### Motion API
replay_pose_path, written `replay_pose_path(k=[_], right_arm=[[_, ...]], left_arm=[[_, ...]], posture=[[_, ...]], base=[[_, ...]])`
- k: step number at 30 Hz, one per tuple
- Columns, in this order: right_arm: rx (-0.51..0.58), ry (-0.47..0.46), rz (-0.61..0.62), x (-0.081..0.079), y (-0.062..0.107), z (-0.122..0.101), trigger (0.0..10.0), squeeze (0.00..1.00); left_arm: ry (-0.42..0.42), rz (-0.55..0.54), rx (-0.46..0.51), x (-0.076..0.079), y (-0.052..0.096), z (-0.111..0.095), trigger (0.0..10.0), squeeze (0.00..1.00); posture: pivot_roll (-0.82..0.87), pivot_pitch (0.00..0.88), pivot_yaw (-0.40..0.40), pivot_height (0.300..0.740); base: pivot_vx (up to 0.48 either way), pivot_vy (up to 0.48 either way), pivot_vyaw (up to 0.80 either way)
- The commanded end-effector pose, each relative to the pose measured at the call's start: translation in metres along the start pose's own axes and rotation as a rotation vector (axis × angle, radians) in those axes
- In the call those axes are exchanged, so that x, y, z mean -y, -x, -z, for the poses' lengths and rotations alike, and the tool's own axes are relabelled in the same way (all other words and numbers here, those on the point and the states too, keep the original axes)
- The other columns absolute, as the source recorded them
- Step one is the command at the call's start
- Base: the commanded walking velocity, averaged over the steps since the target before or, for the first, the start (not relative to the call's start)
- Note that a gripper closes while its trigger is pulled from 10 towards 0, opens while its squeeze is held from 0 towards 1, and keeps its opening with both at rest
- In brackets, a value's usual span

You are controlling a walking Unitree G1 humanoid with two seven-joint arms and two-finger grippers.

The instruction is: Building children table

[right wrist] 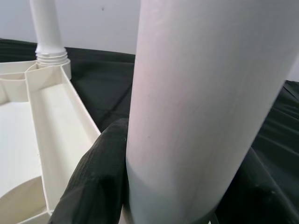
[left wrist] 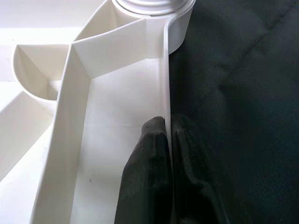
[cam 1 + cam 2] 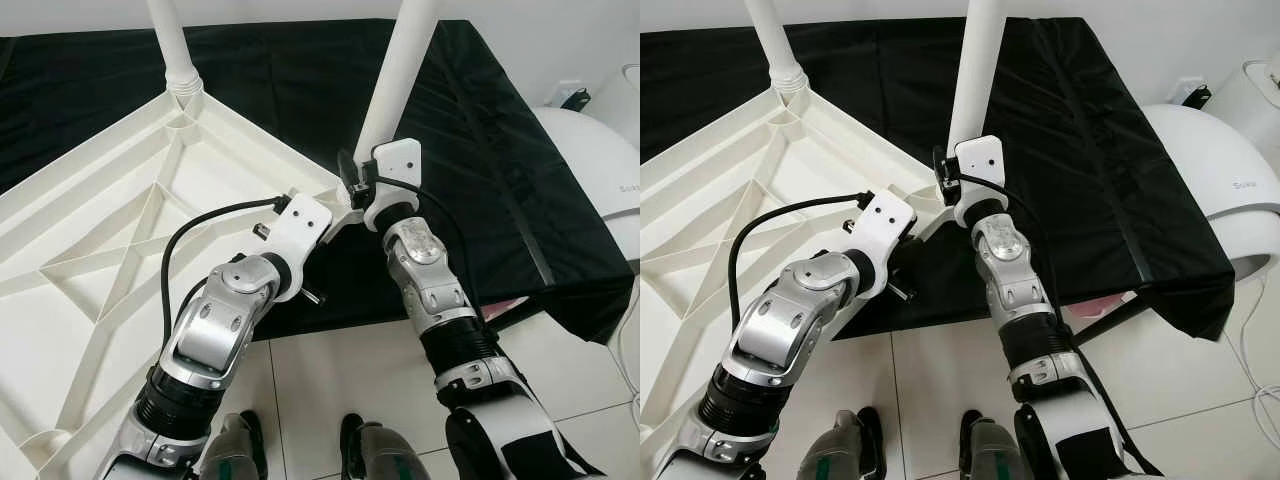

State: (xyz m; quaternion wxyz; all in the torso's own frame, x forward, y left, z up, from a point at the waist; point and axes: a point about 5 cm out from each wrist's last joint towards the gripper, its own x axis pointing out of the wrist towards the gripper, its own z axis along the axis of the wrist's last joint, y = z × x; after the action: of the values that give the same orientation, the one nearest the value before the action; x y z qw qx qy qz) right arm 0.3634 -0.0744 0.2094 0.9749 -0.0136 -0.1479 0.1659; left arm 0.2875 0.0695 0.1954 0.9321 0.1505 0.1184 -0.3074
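Two upright legs rise from the upturned tabletop; right claw grips one leg, left claw pinches the rim.

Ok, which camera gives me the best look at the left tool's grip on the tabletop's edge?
The left wrist view: both fingers pinch the thin rim of the upturned tabletop, one each side. In the eye views the left tool is mostly hidden behind its white wrist mount.

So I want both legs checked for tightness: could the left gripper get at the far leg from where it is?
Probably not yet. The left gripper is shut on the tabletop's rim, and the far leg stands at another corner, so it would have to let go first.
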Motion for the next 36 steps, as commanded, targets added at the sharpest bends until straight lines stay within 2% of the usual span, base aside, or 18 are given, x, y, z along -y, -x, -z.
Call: replay_pose_path(k=[1, 8, 15, 36], right_arm=[[-0.207, -0.029, -0.011, 0.005, 0.016, 0.043, 10.0, 0.0], [-0.214, 0.008, -0.062, 0.01, 0.01, 0.039, 10.0, 0.0], [-0.228, 0.02, -0.084, 0.025, 0.002, 0.034, 10.0, 0.0], [-0.235, 0.002, -0.162, 0.035, 0.005, 0.035, 10.0, 0.0]], left_arm=[[-0.026, 0.013, 0.077, 0.004, 0.005, -0.013, 10.0, 0.0], [-0.022, 0.011, 0.079, 0.003, 0.005, -0.014, 10.0, 0.0], [-0.021, 0.005, 0.078, 0.002, 0.007, -0.014, 10.0, 0.0], [-0.027, 0.005, 0.077, 0.001, 0.006, -0.014, 10.0, 0.0]], posture=[[-0.08, 0.222, -0.032, 0.74], [-0.08, 0.23, -0.031, 0.74], [-0.07, 0.237, -0.029, 0.74], [-0.07, 0.241, -0.031, 0.74]], base=[[0.0, 0.0, 0.0], [0.0, 0.0, 0.0], [0.0, 0.0, 0.0], [0.0, 0.0, 0.0]])
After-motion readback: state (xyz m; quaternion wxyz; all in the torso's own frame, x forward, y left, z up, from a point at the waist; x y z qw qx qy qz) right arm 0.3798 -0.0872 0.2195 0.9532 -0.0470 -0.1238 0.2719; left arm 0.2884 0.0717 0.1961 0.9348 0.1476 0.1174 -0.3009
